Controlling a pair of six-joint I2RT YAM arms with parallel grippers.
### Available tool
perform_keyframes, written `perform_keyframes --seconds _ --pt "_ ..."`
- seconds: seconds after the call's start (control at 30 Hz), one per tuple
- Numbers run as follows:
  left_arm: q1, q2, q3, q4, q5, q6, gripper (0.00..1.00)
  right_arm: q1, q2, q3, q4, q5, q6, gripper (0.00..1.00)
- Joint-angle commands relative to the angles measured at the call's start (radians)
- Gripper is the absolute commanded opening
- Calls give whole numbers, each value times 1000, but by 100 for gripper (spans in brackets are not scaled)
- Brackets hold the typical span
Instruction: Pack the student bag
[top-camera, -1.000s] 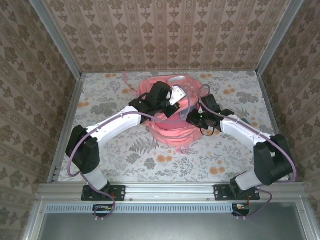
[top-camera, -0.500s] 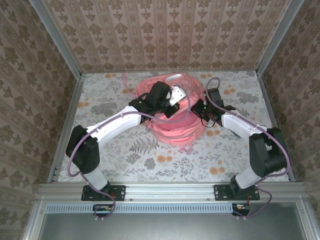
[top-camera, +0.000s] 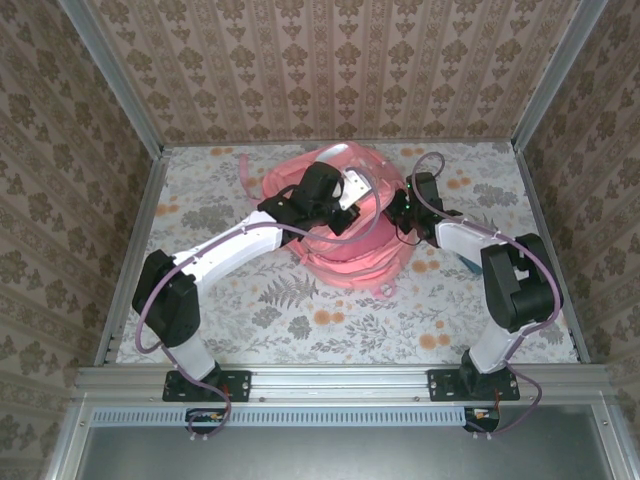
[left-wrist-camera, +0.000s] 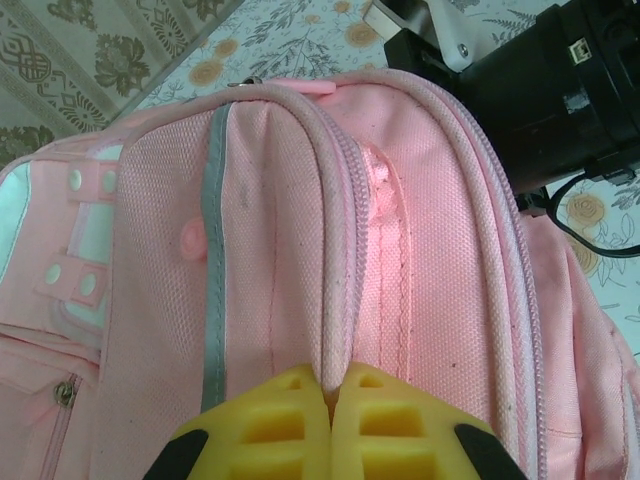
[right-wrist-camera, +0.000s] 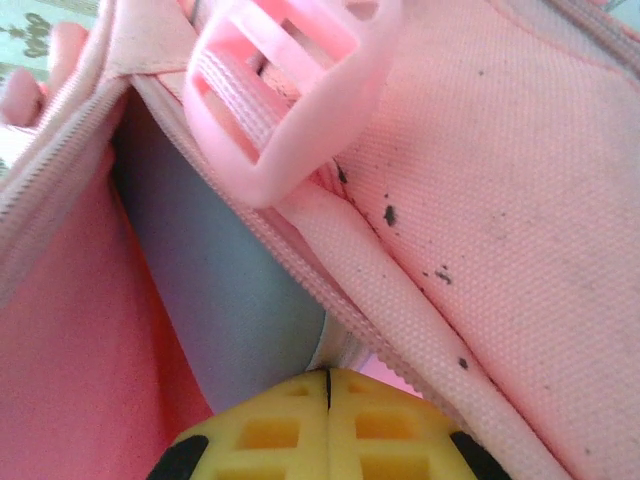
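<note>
Top camera sits high above and behind the arm bases, tilted down and forward, well off from the bag (top-camera: 345, 262); it takes in the whole table (top-camera: 300, 320). Left wrist camera looks out past the left gripper (left-wrist-camera: 332, 385), very near the bag's zipper ridge, with the right arm (left-wrist-camera: 560, 100) beyond the bag. Right wrist camera looks out past the right gripper (right-wrist-camera: 328, 385), nearer still, at the bag's opening edge and buckle. All three views share the bag's upper part.
</note>
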Motion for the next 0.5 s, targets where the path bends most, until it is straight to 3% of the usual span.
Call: perform_keyframes --seconds 0.0,0.13,0.27,0.33,0.47 --pt "-2 0 83 32 70 -31 0 -34 -87 -41 -4 -34 12 0" --pt "-2 34 108 36 78 -49 0 -62 -224 -154 -147 -44 -29 11" --pt "-2 73 125 51 93 -74 0 -67 -399 -262 -270 15 -73 32" --pt "0 83 130 55 89 -112 12 -68 -472 -285 -351 57 -100 43" --pt "27 54 100 74 88 -255 54 -63 -607 -286 -498 153 -202 62"
